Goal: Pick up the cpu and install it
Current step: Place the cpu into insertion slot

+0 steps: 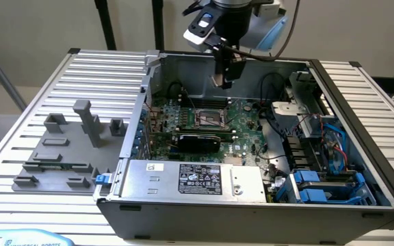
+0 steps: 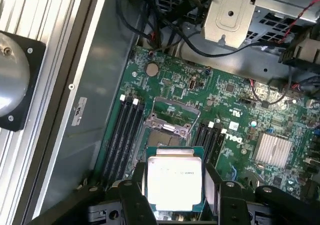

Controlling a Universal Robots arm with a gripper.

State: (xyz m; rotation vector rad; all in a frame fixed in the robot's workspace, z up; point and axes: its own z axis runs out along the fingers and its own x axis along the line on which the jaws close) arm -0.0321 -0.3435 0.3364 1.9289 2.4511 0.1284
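While the gripper (image 1: 225,79) clamps the cpu (image 2: 174,181) by two opposite edges, the socket (image 1: 211,119) sits at its six o'clock in the exterior view.

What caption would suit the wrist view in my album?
The robot's hand holds the cpu above the green motherboard and its open socket.

We see a slatted metal desk (image 1: 60,77) carrying an open computer case (image 1: 252,220); grey fixture blocks (image 1: 60,154) sit on the desk just beside that case.
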